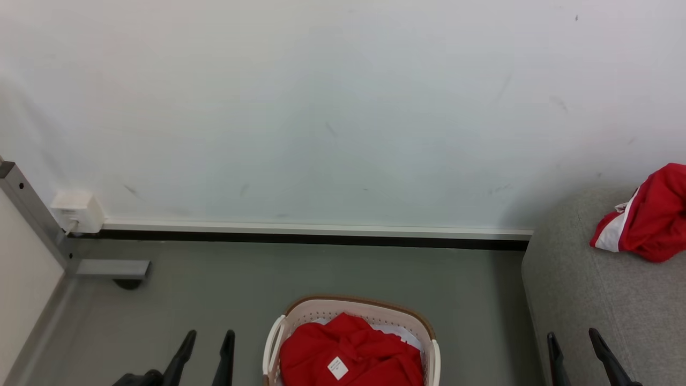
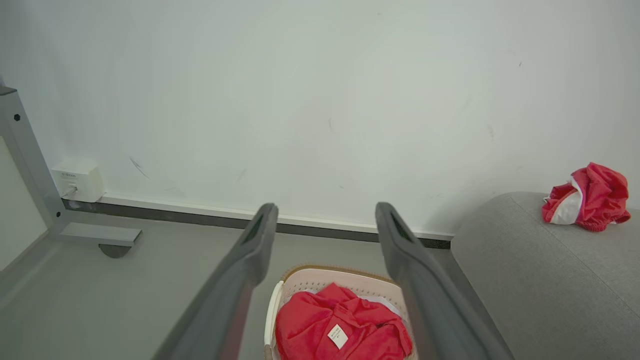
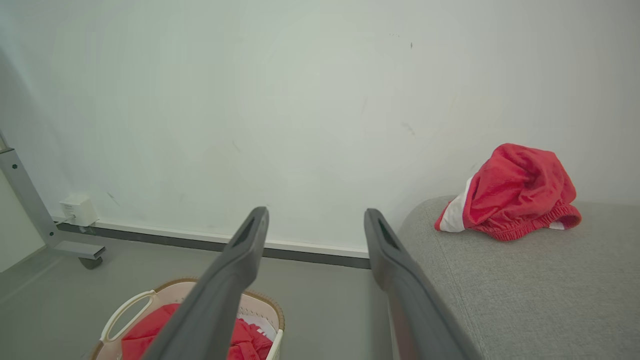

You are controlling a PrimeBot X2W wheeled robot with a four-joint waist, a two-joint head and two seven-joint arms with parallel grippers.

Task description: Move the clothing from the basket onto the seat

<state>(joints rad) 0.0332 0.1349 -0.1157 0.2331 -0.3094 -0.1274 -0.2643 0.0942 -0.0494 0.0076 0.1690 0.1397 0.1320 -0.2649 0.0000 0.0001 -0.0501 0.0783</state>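
Behind the basket (image 1: 356,299) a pale wall (image 1: 343,107) takes up most of what we see, and a grey floor (image 1: 321,268) runs from it down to the basket. Right of the basket stands the seat (image 1: 579,300), a broad grey sofa with a rounded corner, near the basket but apart from it. The basket sits on the floor straight ahead, cut by the lower edge of the head view. Inside it lies the clothing (image 1: 351,348), a crumpled red heap reaching nearly to the rim. Well right of the basket, up on the seat, a red garment (image 1: 651,214) with white trim lies bunched by the wall. Our left hand (image 1: 210,335) hangs just left of the basket and our right hand (image 1: 572,333) to the right of it, by the seat's near edge. Both have their fingers spread wide and neither has hold of anything. Smallest of all, a white label (image 1: 337,368) lies on top of the heap.

We judge that one piece is delivered and that we are about to reach for the heap in the basket. The next move calls for bringing a hand over the basket, lowering it with fingers apart, and pinching a thick fold near the top. That way the cloth should come up whole and the light basket should not tip with it.
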